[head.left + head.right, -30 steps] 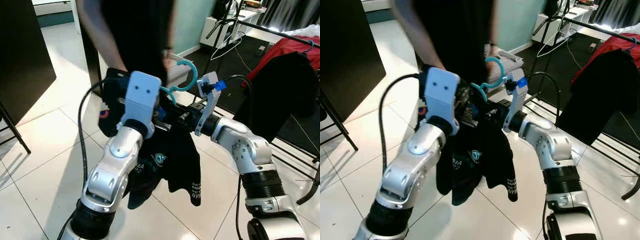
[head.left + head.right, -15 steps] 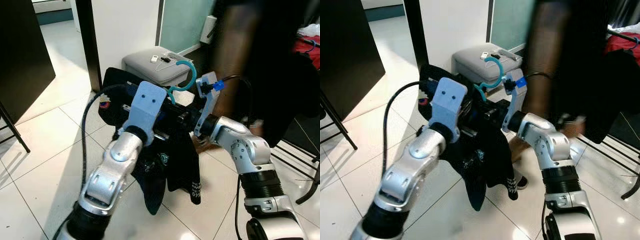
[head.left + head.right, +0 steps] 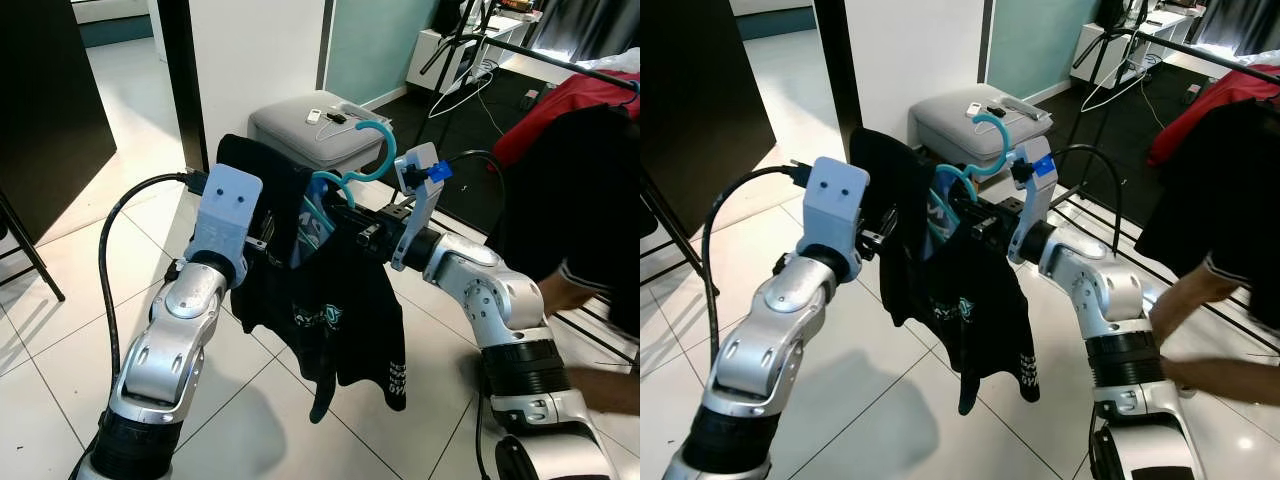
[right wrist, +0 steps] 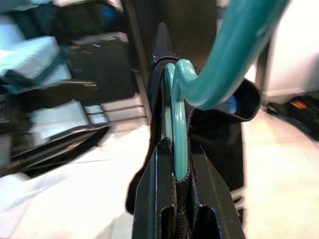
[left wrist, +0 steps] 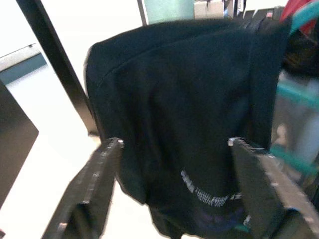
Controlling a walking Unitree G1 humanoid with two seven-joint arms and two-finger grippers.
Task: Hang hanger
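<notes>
Fingers of the right gripper (image 4: 175, 186) clamp the teal hanger (image 4: 177, 119) below its hook. Left wrist view: left gripper (image 5: 174, 149) fingers spread, black shirt (image 5: 184, 114) beyond them. Eye views: the person (image 3: 600, 290) who stood ahead now bends at the right; hanger (image 3: 365, 160) held mid-air, unhung.

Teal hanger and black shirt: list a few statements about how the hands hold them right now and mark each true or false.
1. The right hand is shut on the teal hanger. True.
2. The black shirt lies on the floor. False: it hangs from the hanger, off the white tiled floor.
3. The left hand is clamped on the hanger's hook. False: its fingers stand apart beside the shirt.
4. A grey padded stool stands behind the shirt. True.
</notes>
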